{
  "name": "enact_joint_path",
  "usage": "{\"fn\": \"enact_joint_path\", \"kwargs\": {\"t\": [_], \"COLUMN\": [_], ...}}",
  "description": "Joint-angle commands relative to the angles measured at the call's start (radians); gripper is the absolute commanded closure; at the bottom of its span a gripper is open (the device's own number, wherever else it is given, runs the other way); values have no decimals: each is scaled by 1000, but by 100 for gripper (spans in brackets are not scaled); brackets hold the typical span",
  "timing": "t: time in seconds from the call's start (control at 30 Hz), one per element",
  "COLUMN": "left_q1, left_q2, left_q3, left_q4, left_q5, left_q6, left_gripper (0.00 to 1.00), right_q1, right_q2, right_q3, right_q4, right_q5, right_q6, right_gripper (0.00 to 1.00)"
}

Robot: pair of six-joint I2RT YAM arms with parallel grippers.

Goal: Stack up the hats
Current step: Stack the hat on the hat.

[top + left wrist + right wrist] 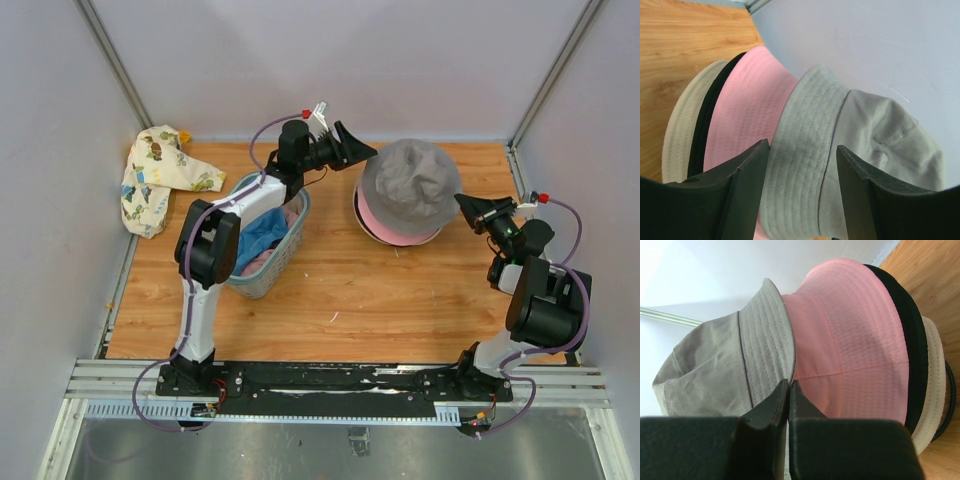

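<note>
The hats are sitting in one stack on the far right part of the wooden table (400, 300). The grey hat (410, 180) is lying on top, crown up. The pink hat (395, 232) is lying directly under it, its brim showing along the near edge. In the left wrist view, a black layer (707, 125) and a cream hat (680, 130) are showing below the pink one.

The left gripper (362, 150) is hovering at the far left edge of the stack. Its jaws are standing wide apart, and the grey brim is showing between the two fingers (747, 200); contact with the fabric cannot be told.

The right gripper (462, 202) is resting at the right edge of the stack. Its jaws are pressed together, with the tips at the rim of the grey brim where it meets the pink hat. Whether fabric is caught between them cannot be told.

A mesh basket (262, 280) is standing left of the stack, beside the left arm, and is holding blue fabric (262, 235) and pink fabric. A printed cloth (160, 180) is lying crumpled at the far left corner.
</note>
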Motion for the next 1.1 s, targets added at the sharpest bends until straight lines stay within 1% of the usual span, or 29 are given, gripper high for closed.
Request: {"fn": "enact_joint_path", "kwargs": {"t": [0.0,0.13,0.37,0.47,0.57,0.67,0.77,0.8,0.93,1.07], "left_q1": [4,4,5,5,7,8,11,12,20,24], "left_q2": [50,74,95,103,116,135,147,146,131,102], "left_q3": [6,18,26,25,31,38,38,35,7,-13], "left_q4": [134,137,158,200,238,277,299,295,261,168], "left_q5": [78,98,103,116,132,153,162,160,113,42], "left_q6": [-76,-86,-101,-125,-156,-189,-204,-201,-189,-136], "left_gripper": [41,44,43,50,60,76,96,99,99,100], "right_q1": [-21,-19,-12,-11,-7,-5,-5,-5,-6,-5], "right_q2": [-8,-8,-11,-15,-12,-10,-8,-7,8,41], "right_q3": [32,36,47,50,54,60,70,75,101,126], "right_q4": [11,4,-14,-29,-34,-44,-55,-60,-75,-76], "right_q5": [-5,-5,-1,3,7,11,16,18,28,39], "right_q6": [-17,-20,-28,-38,-43,-47,-50,-51,-54,-51], "right_gripper": [99,100,99,100,99,99,99,99,100,99]}}
